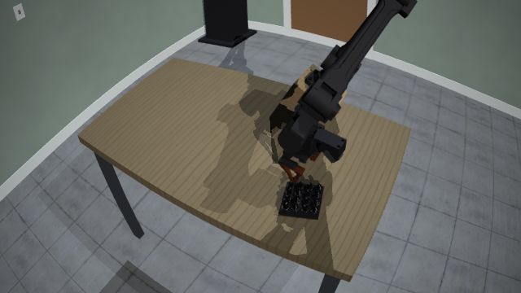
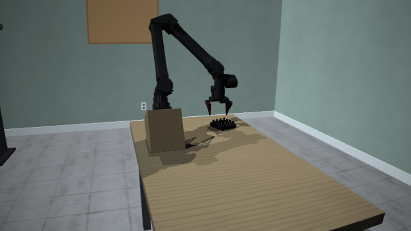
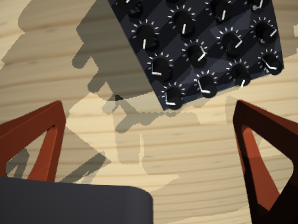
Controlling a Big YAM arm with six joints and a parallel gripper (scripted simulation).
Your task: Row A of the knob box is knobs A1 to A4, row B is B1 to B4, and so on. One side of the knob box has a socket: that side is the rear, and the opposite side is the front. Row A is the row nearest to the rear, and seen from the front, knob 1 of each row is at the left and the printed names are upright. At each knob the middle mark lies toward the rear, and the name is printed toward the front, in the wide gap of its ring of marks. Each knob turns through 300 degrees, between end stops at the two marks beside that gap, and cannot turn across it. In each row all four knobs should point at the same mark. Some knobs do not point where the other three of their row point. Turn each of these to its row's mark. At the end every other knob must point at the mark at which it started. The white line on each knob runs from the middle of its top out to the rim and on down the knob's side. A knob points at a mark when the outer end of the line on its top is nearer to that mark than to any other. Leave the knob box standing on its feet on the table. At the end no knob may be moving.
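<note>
Gripper (image 2: 218, 108) hangs above the knob box (image 2: 223, 124), fingers spread fully, nothing between them (no contact). Box stands near the table (image 2: 257, 179) edge, beside the arm.

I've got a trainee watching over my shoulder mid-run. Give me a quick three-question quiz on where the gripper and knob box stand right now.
1. True or false: the gripper is shut on a knob.
2. In the exterior view, the fingertips are: (a) touching the knob box, (b) above it with a gap, (c) resting on the table.
3. In the wrist view, does the knob box lie square to the fingers or turned at an angle?

Key
1. False: the fingers stand wide open with nothing between them.
2. b.
3. Turned at an angle, in the upper part of the view, ahead of the fingers.
</note>
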